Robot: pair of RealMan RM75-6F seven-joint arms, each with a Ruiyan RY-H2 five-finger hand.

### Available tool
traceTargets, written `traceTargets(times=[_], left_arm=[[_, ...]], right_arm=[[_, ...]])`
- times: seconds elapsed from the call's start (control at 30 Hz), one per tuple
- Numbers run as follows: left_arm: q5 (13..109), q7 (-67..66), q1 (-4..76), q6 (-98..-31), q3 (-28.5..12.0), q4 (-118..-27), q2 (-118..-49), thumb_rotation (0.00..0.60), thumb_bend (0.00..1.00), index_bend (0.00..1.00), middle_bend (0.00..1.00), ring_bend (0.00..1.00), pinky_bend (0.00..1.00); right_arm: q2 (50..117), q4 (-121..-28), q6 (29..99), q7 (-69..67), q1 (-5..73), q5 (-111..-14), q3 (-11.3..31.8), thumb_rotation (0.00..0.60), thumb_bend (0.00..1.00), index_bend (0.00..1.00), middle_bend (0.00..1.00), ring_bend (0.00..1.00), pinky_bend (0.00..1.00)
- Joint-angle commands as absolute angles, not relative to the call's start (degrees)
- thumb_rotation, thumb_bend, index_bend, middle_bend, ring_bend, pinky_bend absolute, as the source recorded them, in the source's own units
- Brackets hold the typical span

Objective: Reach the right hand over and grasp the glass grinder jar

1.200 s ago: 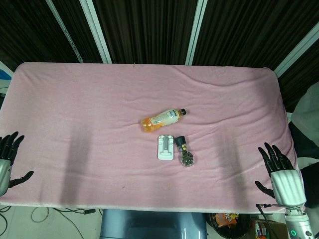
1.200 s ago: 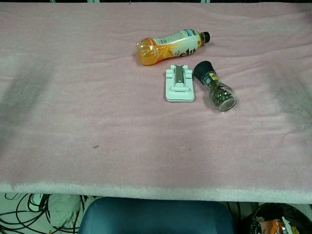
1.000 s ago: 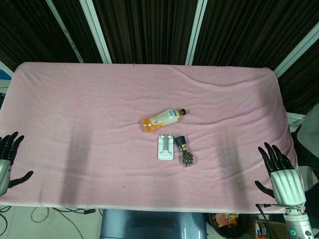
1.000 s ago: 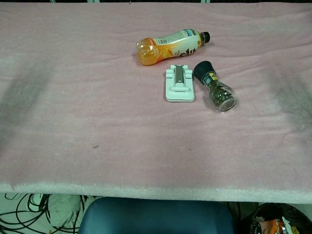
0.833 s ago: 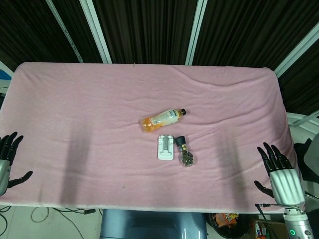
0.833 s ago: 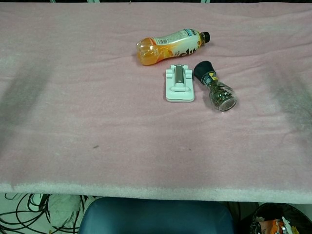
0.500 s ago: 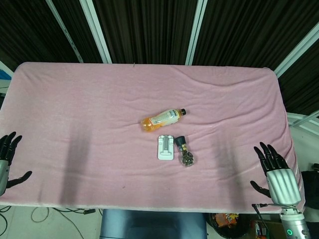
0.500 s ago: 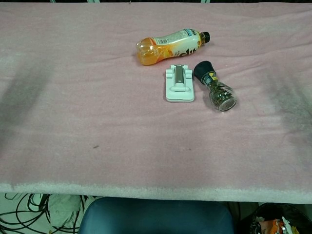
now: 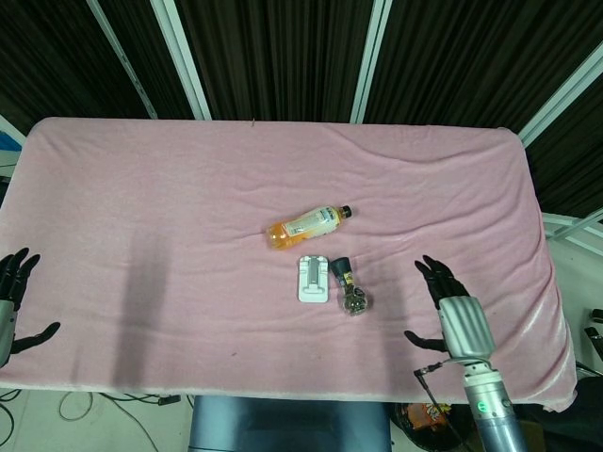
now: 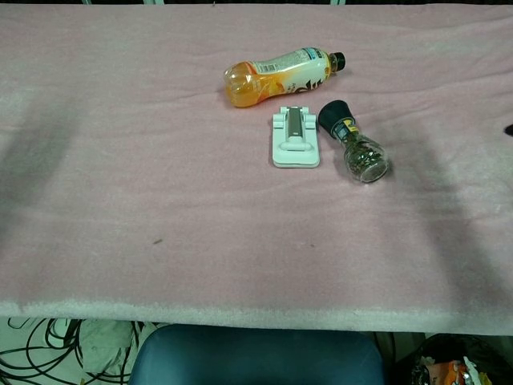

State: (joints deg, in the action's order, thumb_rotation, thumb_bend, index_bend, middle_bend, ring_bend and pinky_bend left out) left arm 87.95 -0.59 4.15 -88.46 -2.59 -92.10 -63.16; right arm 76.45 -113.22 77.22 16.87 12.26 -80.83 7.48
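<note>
Right hand [image 9: 456, 315] has been swung inward toward the grinder jar [image 9: 349, 288] (lying sideways); fingers spread, nothing gripped yet.

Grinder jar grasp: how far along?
Done: nothing gripped. The glass grinder jar lies on its side on the pink cloth, beside the white stand.
In hand: the right hand, fingers spread, is over the table, right of the jar and apart from it.
Left: reach across, close on the jar.

right hand [image 9: 454, 312] spread near grinder jar [image 9: 348, 287]
</note>
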Motion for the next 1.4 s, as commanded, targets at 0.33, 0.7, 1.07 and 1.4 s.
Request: traceTargets(times=[0.33,0.7,1.07,1.4], left_arm=[[86.4,1.3,4.6,-86.7,-2.8,-93.1,-62.3,0.6,0.0,0.0,0.0,0.0,0.0],[85.0,3.1,4.8,-85.3,-3.1,-93.9,-61.3,0.6,0.0,0.0,0.0,0.0,0.0],[84.4,3.0,4.9,-84.8,-3.1,-94.2,-61.2,0.6,0.0,0.0,0.0,0.0,0.0],[84.3,2.9,4.9,-84.7,-3.1,-94.5,-61.0,0.6,0.0,0.0,0.0,0.0,0.0]], right_arm=[[97.4,-106.9,72.7,30.1,23.4,-66.6,14.4,0.6,0.05,0.0,0.05,0.03,0.23],[107.2,-92.3,72.1,33.5,28.5,-63.3,16.2,0.6,0.04,0.0,0.0,0.0,0.22],[110.1,-84.9,71.0,34.6,30.4,-59.9,16.3,0.6,0.04,0.0,0.0,0.0,0.21],[110.5,-83.1,70.8,37.8,30.9,-54.7,17.2,0.6,0.12,0.07,0.16,0.1,0.21]])
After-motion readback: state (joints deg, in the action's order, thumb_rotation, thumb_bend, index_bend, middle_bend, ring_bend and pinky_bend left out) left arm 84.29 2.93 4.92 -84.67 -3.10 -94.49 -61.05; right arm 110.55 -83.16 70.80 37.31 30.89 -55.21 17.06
